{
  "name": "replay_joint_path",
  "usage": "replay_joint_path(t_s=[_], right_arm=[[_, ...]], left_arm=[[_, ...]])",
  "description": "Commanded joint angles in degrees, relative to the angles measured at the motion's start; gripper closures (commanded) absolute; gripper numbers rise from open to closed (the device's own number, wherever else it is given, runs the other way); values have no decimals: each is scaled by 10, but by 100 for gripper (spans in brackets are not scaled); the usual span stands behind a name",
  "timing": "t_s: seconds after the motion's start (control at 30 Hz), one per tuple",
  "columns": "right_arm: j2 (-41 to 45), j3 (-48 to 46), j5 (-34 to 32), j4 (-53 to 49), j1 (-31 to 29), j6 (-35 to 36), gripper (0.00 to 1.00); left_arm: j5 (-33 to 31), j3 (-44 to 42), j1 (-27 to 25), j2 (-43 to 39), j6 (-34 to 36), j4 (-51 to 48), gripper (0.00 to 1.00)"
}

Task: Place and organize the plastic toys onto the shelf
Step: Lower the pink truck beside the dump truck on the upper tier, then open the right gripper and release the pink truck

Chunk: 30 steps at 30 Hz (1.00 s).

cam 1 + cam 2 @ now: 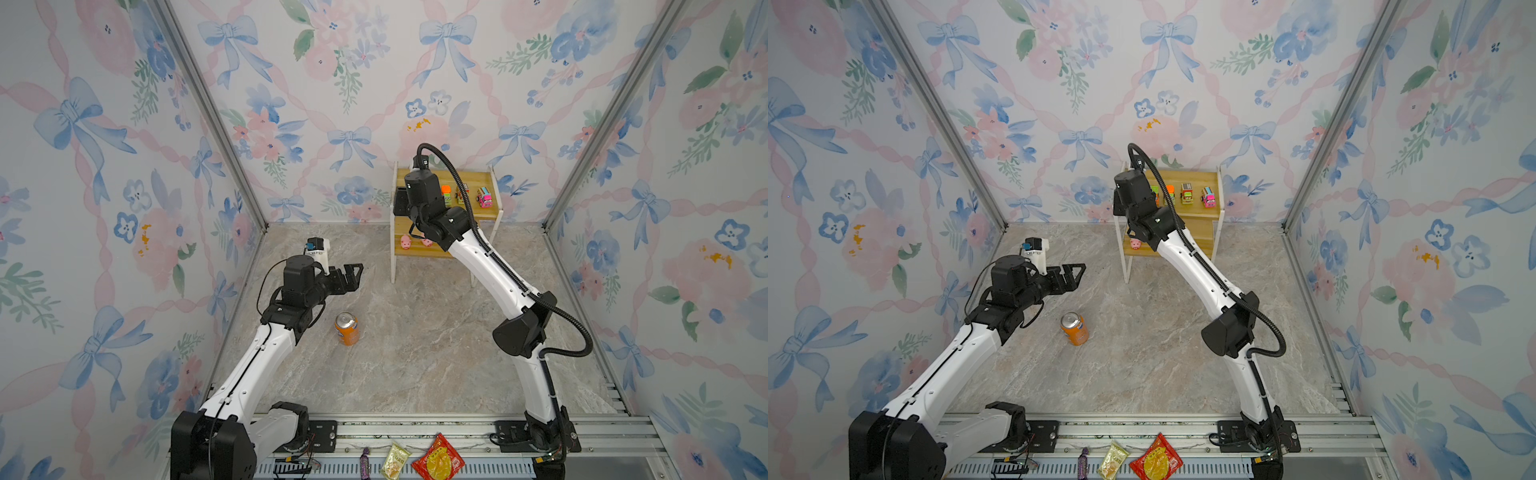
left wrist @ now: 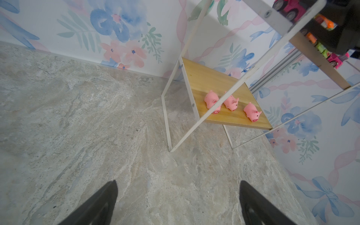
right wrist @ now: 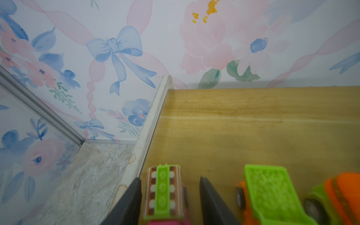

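Observation:
The shelf stands against the back wall, with yellow boards and a white frame. On its upper board my right gripper is open around a green-topped truck with a pink cab, and a gap shows on one side of it. Beside that truck stand a green-and-orange truck and an orange one. A yellow truck and a pink truck stand farther right. Three pink pigs line the lower board. My left gripper hangs open and empty over the marble floor left of the shelf.
An orange soda can stands on the floor just in front of my left arm. Snack packets lie on the rail at the front edge. Flowered walls close in the back and both sides.

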<state>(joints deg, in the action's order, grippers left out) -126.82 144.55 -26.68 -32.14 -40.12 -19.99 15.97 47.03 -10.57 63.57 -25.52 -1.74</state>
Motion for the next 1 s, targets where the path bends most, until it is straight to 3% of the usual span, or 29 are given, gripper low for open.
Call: replay_joint_path(t_s=[0.0,0.37,0.53,0.63,0.8,0.97], right_arm=[[19,14,9,24,-1,14,48],[77,-27,-1,74,-19,45,41],[142,-96,-10,124,-37,78,36],[212,-186,-18,164,-43,95,31],[393,-432,-54,278,-32,138,16],[582,-638,-70,282,48,127,1]], left_arm=[[9,-7,4,-1,11,8,2],[7,-7,5,1,11,9,2],[6,-7,8,1,11,9,2],[-3,-8,11,-1,11,9,2],[-38,-12,18,-19,13,8,2],[-84,-17,33,-33,22,8,2]])
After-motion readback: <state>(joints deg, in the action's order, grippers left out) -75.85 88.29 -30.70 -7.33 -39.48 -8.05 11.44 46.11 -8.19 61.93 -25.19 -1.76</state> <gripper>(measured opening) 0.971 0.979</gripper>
